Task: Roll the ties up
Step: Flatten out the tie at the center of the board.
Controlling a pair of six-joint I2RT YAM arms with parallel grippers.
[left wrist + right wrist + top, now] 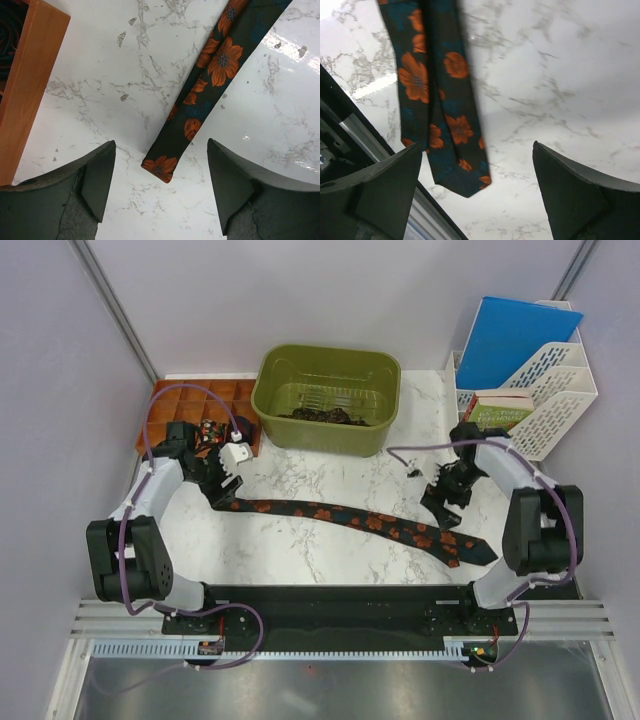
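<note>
Tie (360, 520) lying flat on the table (330, 470), long axis running left to right, its narrow end between the parted left fingers (97, 175) (the likelier arm to start the roll) and its wide tip beneath the parted right fingers (390, 185).

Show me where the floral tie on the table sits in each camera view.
Top external: the floral tie lies diagonally across the white marble tabletop.
Left wrist: its narrow end runs from upper right to bottom centre.
Right wrist: its wide pointed end lies at upper left.
Shared landmark: the grey-veined marble under it.
</note>
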